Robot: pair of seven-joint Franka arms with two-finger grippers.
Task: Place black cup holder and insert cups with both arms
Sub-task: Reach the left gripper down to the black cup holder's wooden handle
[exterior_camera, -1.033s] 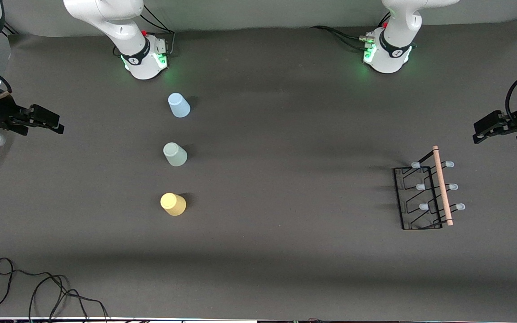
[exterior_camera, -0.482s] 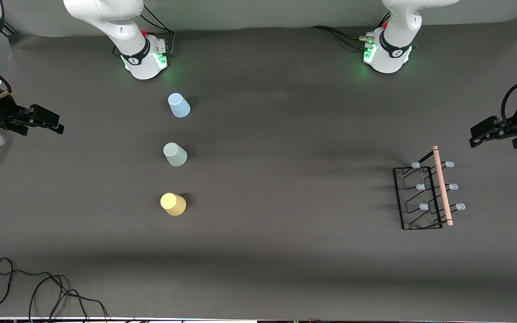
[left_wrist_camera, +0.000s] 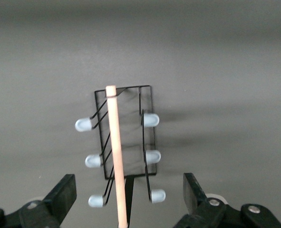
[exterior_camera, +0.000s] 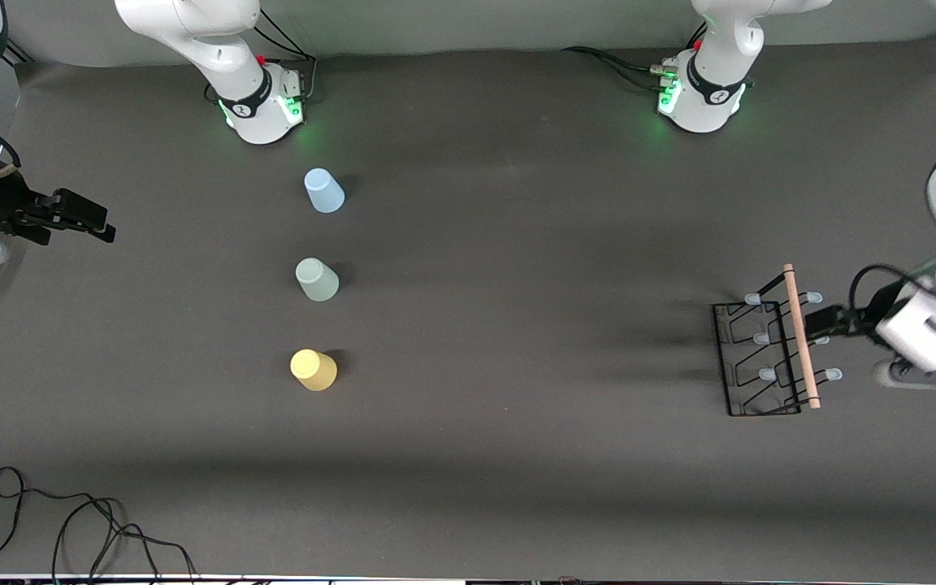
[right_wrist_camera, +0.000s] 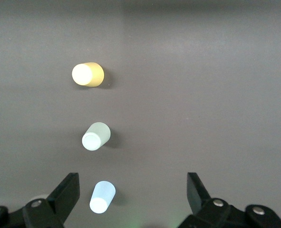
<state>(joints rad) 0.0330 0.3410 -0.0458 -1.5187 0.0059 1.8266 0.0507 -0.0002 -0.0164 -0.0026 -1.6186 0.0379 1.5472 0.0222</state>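
The black cup holder (exterior_camera: 748, 361) stands on the table toward the left arm's end, with its wooden rod (exterior_camera: 799, 337) on top and pale blue-tipped pegs on both sides. My left gripper (exterior_camera: 819, 322) is open beside the rod, over the pegs, touching nothing. In the left wrist view the rod (left_wrist_camera: 115, 152) runs between the open fingers (left_wrist_camera: 64, 194) of that gripper (left_wrist_camera: 128, 194). The blue cup (exterior_camera: 323, 191), mint cup (exterior_camera: 317, 279) and yellow cup (exterior_camera: 314, 370) stand in a row, bases up. My right gripper (exterior_camera: 86, 221) waits open at the table's edge (right_wrist_camera: 130, 192).
The right wrist view shows the yellow cup (right_wrist_camera: 88, 74), mint cup (right_wrist_camera: 96, 136) and blue cup (right_wrist_camera: 102, 197). The arm bases (exterior_camera: 261, 106) (exterior_camera: 699, 97) stand along the table's top edge. A loose black cable (exterior_camera: 70, 520) lies near the front camera at the right arm's end.
My left arm has swung in from the table's edge and its gripper now hangs by the holder's rod. The right arm, cups and holder have not moved.
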